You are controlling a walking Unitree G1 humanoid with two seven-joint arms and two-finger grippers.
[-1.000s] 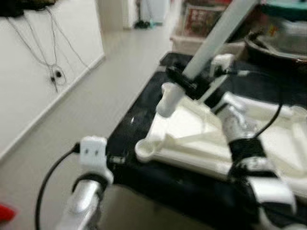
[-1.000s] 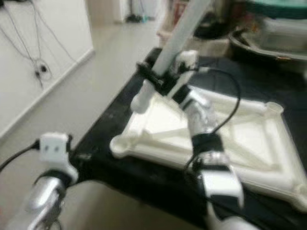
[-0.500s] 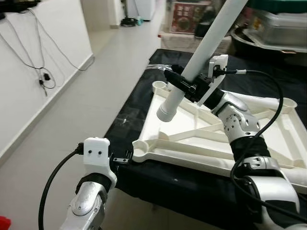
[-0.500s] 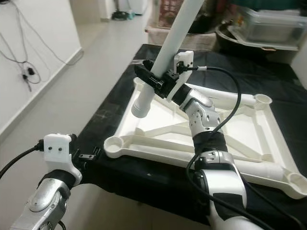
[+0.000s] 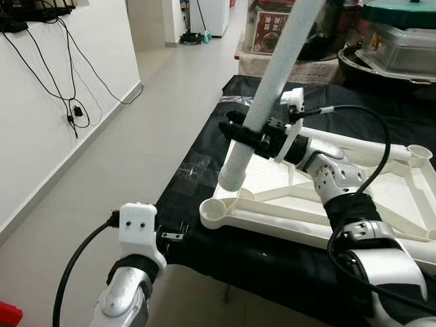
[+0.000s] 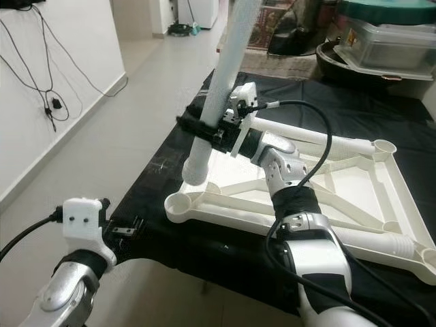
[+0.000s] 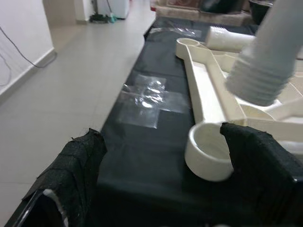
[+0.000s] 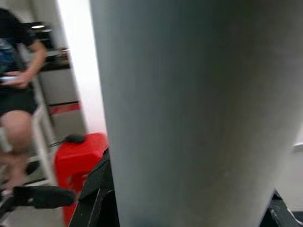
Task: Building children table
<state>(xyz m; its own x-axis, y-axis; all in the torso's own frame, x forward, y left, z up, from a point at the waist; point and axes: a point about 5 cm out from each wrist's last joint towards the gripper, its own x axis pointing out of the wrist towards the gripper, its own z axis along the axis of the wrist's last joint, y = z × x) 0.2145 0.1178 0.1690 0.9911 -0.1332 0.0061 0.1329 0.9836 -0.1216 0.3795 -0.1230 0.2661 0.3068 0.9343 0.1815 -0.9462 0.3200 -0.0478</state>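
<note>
Pale tiled floor (image 5: 136,129) and white wall (image 5: 41,116) with dangling cables (image 5: 71,102) at left; black cloth-covered surface (image 5: 197,177) to the right, storage tubs (image 5: 398,41) behind. Whole view shifted since half a second ago, so camera moved. Left arm low at left, left gripper (image 7: 161,184) hovering just off the cloth's near edge, black fingers (image 7: 71,170) spread wide, holding nothing. Cream table frame (image 5: 320,211) lying flat, upside down, on the cloth, round corner socket (image 5: 216,212) nearest the left gripper. White leg (image 5: 266,102), a long tube, tilted, clamped in the right gripper (image 5: 253,134), fingers closed round its lower part. Compared with half a second ago, leg more upright, its threaded lower end (image 7: 258,78) now lower and close above the near corner socket, apart from it. Seated person (image 8: 19,90) and red stool (image 8: 78,161) visible in right wrist view beyond the leg.
</note>
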